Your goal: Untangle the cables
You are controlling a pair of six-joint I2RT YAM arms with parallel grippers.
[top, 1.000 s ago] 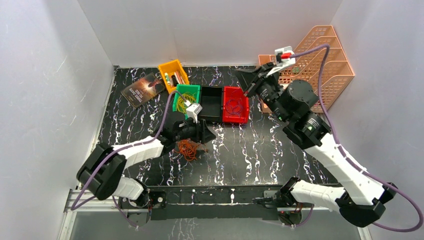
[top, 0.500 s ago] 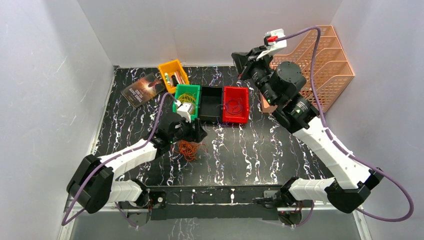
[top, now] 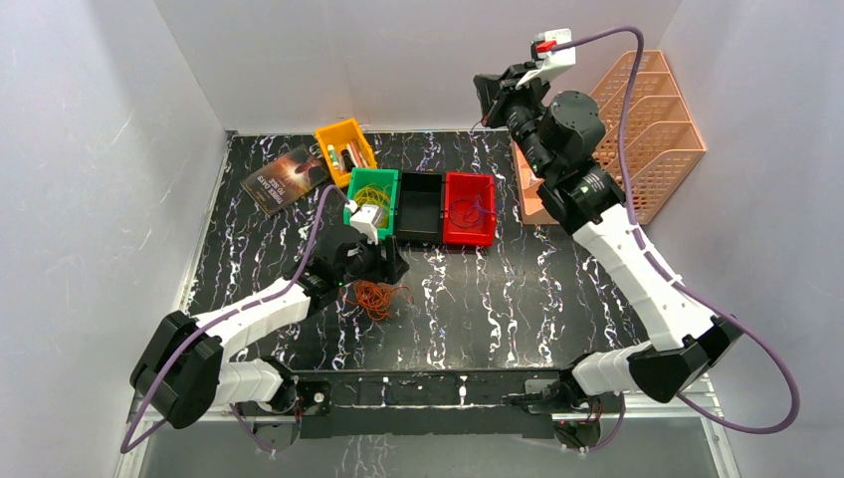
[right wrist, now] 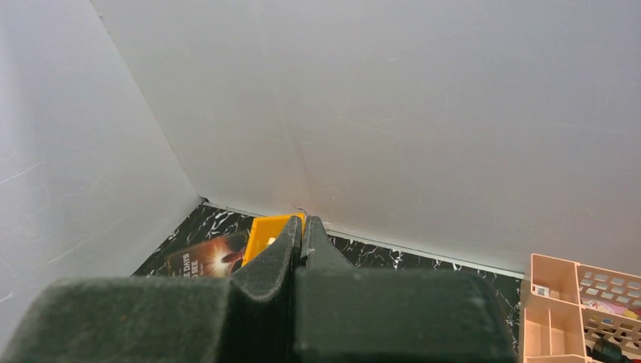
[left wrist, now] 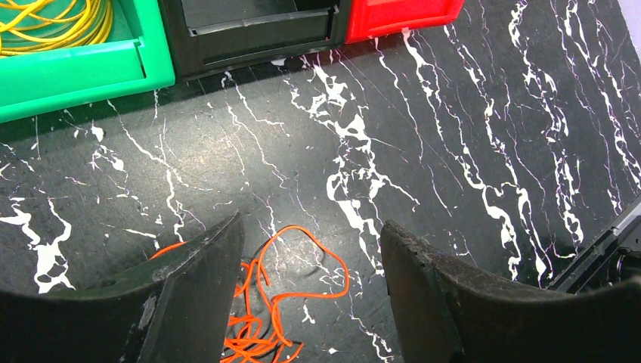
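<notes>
- The yellow cables point(top: 372, 192) lie coiled in the green bin point(left wrist: 75, 72), and a purple cable point(top: 466, 211) lies in the red bin point(top: 468, 240); both look sorted.
- The orange cables point(top: 376, 296) lie in a loose tangle on the tabletop point(top: 518, 299), just in front of the bins, not yet separated.
- The left end effector point(left wrist: 310, 234) hovers spread over that tangle, holding nothing.
- The right end effector point(right wrist: 302, 227) is pressed together and raised high near the back wall, with a thin cable held in its tips.

A black, white-veined bench point(top: 518, 299) carries loose orange cables point(top: 376, 296) near its front left. Behind them a green bin point(top: 375, 172), black bin point(top: 420, 204) and red bin point(top: 468, 240) touch in a row. A yellow bin point(top: 334, 126), book point(top: 286, 176) and peach rack point(top: 657, 149) lie farther back.
</notes>
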